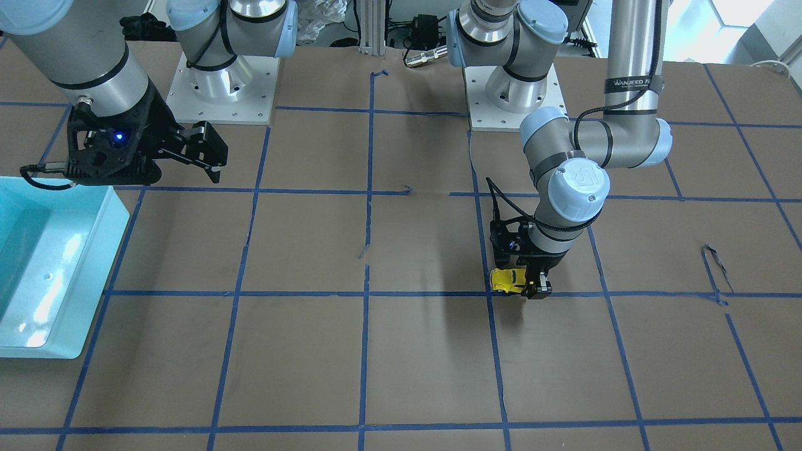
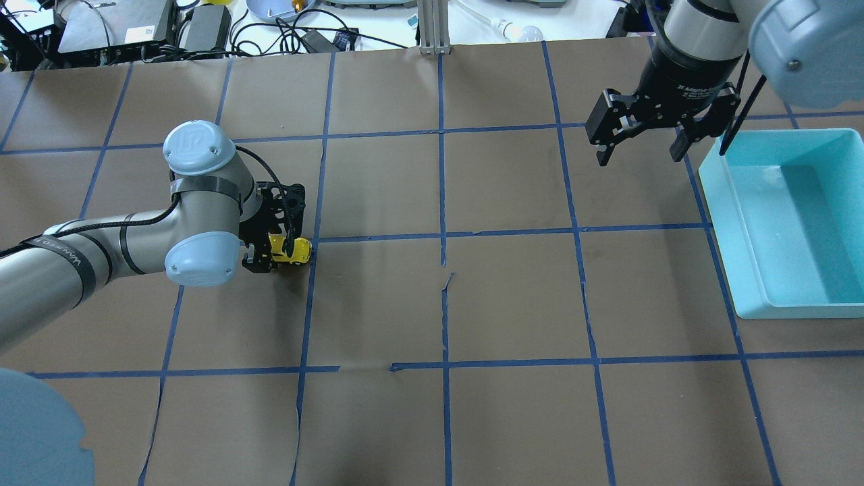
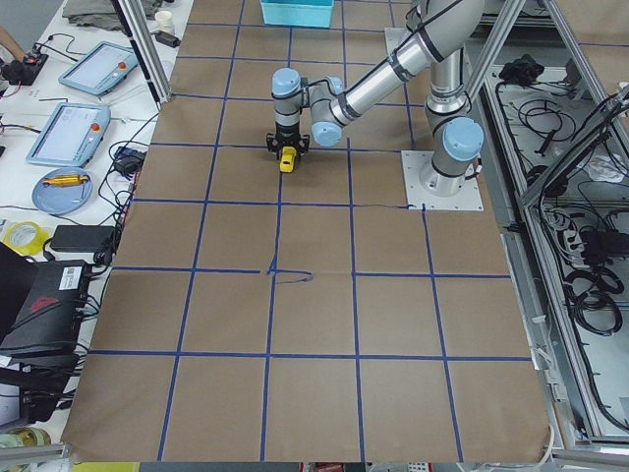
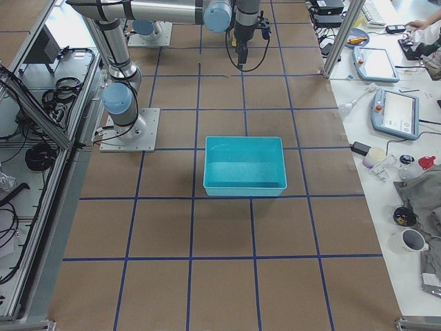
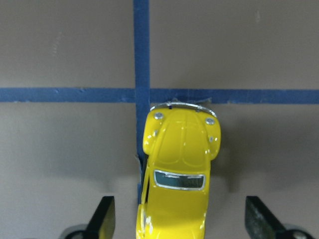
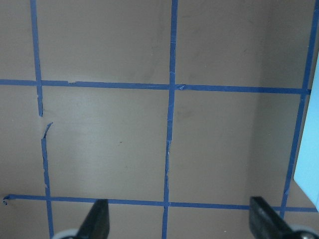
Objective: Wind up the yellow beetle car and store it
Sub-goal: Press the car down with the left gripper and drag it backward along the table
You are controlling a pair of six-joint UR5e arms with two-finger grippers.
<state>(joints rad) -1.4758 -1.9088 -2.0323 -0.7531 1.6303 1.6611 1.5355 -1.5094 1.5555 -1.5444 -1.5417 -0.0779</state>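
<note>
The yellow beetle car (image 5: 179,164) stands on its wheels on the brown table, on a blue tape crossing. It also shows in the overhead view (image 2: 293,250) and the front view (image 1: 505,279). My left gripper (image 2: 278,254) is lowered over the car's rear half and open. In the left wrist view its fingers (image 5: 103,219) stand either side of the car with a gap on each side. My right gripper (image 2: 638,150) is open and empty. It hangs above the table just left of the teal bin (image 2: 746,270) in the overhead view.
The teal bin (image 1: 94,263) is empty and sits at the table's right end, as the overhead view shows it. Blue tape lines grid the brown paper. Cables and equipment lie beyond the far edge.
</note>
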